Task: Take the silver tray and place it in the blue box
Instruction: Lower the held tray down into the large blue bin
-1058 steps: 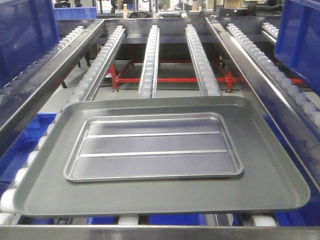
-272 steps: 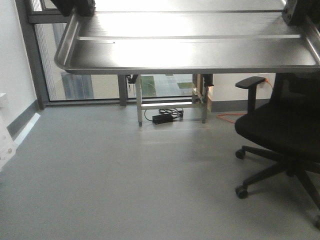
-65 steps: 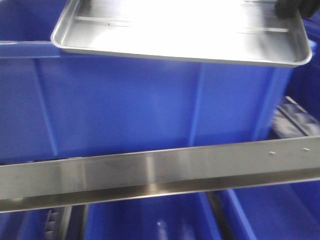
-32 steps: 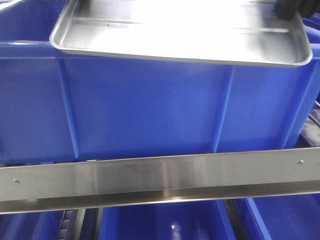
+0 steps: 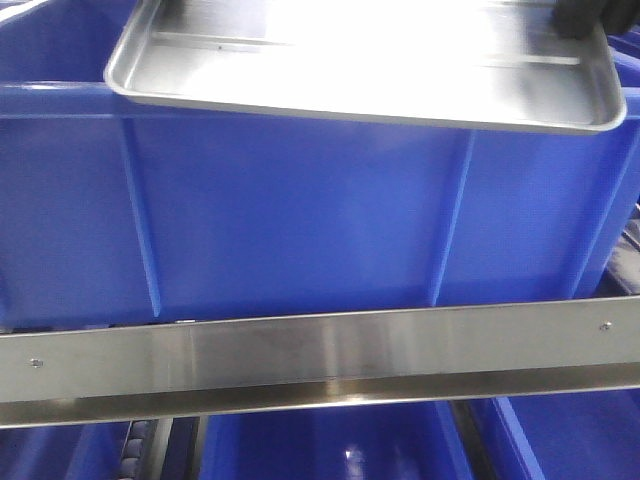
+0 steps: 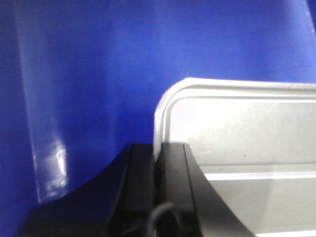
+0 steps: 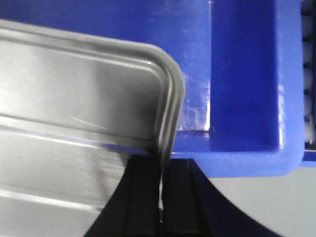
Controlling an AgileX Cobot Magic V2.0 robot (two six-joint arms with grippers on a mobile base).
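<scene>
1. Two hands carry the silver tray (image 5: pixel 370 60). The left hand (image 6: pixel 158 157) is pinched shut on the rolled rim at one short end and the right hand (image 7: pixel 162 168) is pinched shut on the other. Each has only a thin lip between its fingers, so a jolt could let the rim slide out.
2. In the front view the tray hangs in the air above the blue box (image 5: pixel 300 210), not yet inside it, with its right end a little lower than its left. If it goes down tilted like this, one corner would likely catch on the box's rim or wall and the tray would wedge askew.
3. The tray looks nearly as wide as the box. In the right wrist view its corner lies close to the box's inner corner, which leaves little room for the fingers outside the rim. They may strike the box's edge during lowering.
4. Should one hand let go before the other, the free end would probably drop, clatter and twist in the remaining grip.
5. The steel rail (image 5: pixel 320 350) runs just in front of the box, so an arm that dips too far forward could hit it.
</scene>
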